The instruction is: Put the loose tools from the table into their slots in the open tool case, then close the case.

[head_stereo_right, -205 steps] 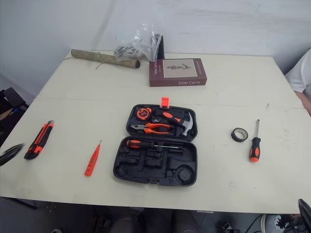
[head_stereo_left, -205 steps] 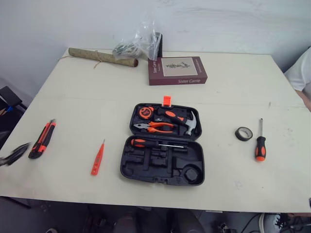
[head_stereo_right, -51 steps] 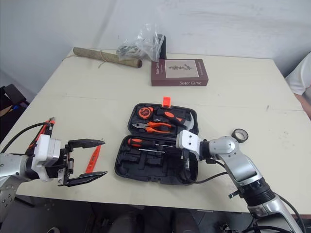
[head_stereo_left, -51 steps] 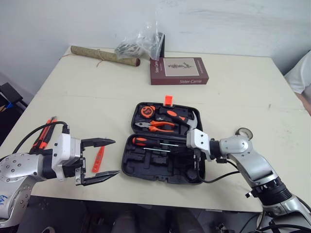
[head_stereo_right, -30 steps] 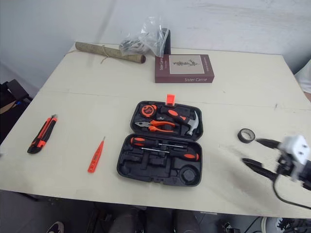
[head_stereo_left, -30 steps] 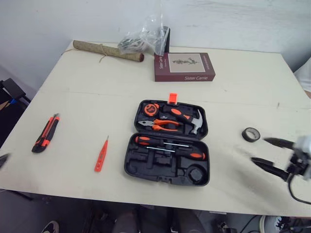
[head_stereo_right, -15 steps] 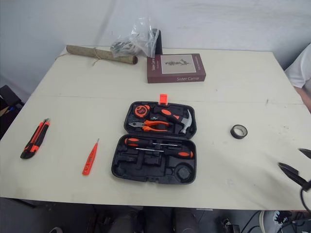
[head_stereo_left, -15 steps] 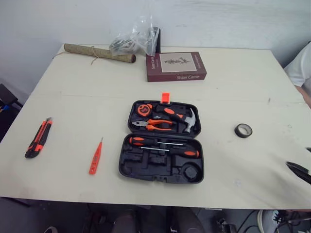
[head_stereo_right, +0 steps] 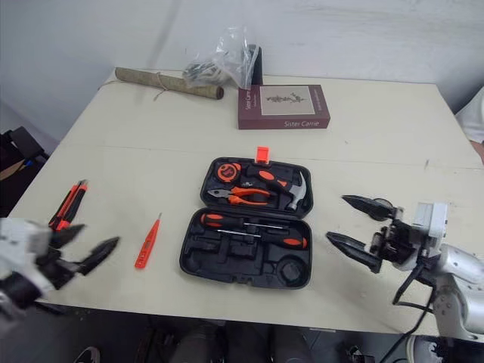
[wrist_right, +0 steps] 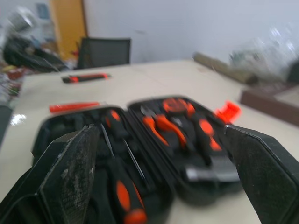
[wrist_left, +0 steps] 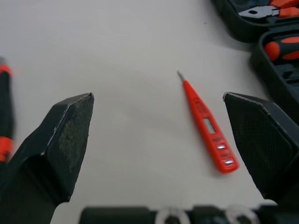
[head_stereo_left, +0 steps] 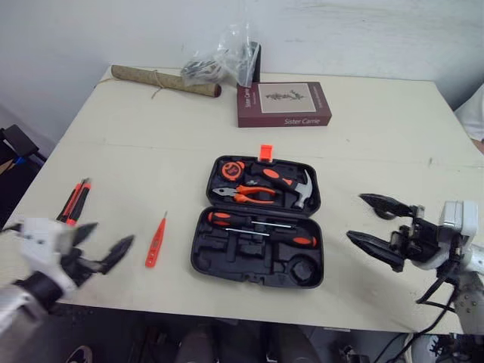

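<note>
listing by size, at the start of a pick-up.

- table [head_stereo_left: 151, 151]: pale top, carries everything below.
- case [head_stereo_left: 227, 263]: mid-table, open flat. far half holds pliers and a hammer, near half holds two screwdrivers at its far edge. the moulded slots nearer the robot are empty.
- right gripper [head_stereo_left: 355, 216]: just right of the case, above the table, fingers spread wide, holding nothing.
- left gripper [head_stereo_left: 112, 234]: near the table's front left edge, fingers spread, holding nothing. the wrist view frames the tester between them.
- knife [head_stereo_left: 74, 203]: loose at the left edge, well apart from the case.
- tester [head_stereo_left: 156, 243]: orange, loose, between left gripper and case, tip pointing away from the robot.

step, as judged: left-arm reach for the tester. the next move calls for lowering onto it, closing across its slim body, then carrying it to an empty slot. the knife is left to fetch, and the case is not yet closed.
</note>
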